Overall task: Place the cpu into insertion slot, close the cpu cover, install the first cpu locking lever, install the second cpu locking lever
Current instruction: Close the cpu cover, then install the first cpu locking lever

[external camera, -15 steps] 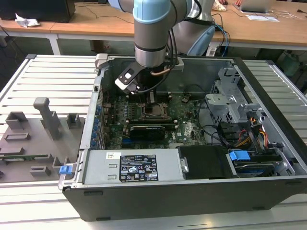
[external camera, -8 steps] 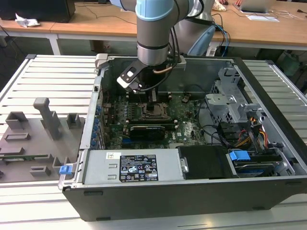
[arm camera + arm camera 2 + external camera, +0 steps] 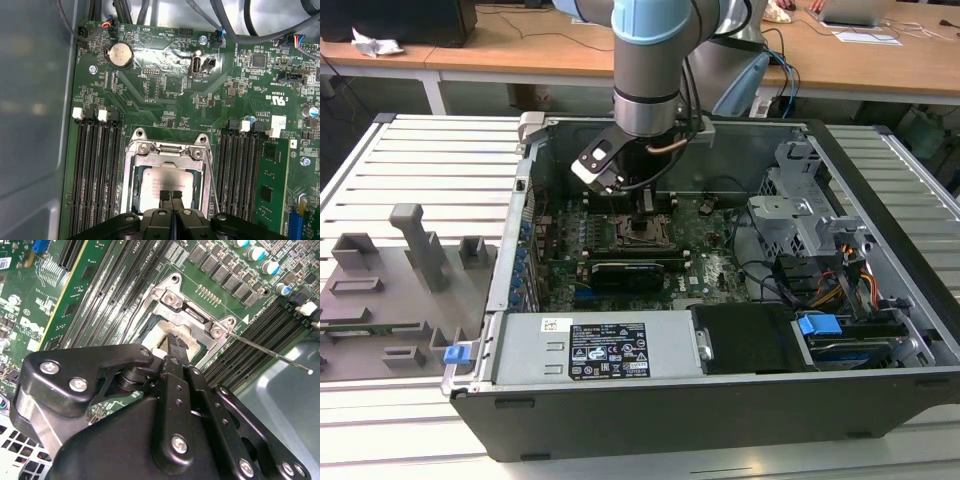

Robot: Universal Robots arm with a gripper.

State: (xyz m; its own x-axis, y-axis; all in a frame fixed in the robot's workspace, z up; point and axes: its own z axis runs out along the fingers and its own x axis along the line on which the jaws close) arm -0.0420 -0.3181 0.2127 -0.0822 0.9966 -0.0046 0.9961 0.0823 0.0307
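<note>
In the first wrist view the cpu (image 3: 165,179) lies flat in the insertion slot (image 3: 167,172) on the green board, its pale silver top showing. The cpu cover (image 3: 131,175), a dull metal frame, lies down around it. My gripper (image 3: 170,196) is shut, its black fingertips (image 3: 163,195) pressed together right over the chip's near edge. A thin locking lever (image 3: 213,182) runs along one side of the socket. In the second wrist view that lever (image 3: 270,352) sticks out free past the cover (image 3: 187,315). The exterior view shows the gripper (image 3: 642,215) low over the slot (image 3: 642,238).
Black memory slots (image 3: 95,170) flank the socket on both sides. A black card (image 3: 635,270) sits just in front of it. The grey power supply (image 3: 590,350), drive cage (image 3: 800,200) and cables (image 3: 790,275) crowd the case. A grey fixture tray (image 3: 390,290) lies at the exterior view's left.
</note>
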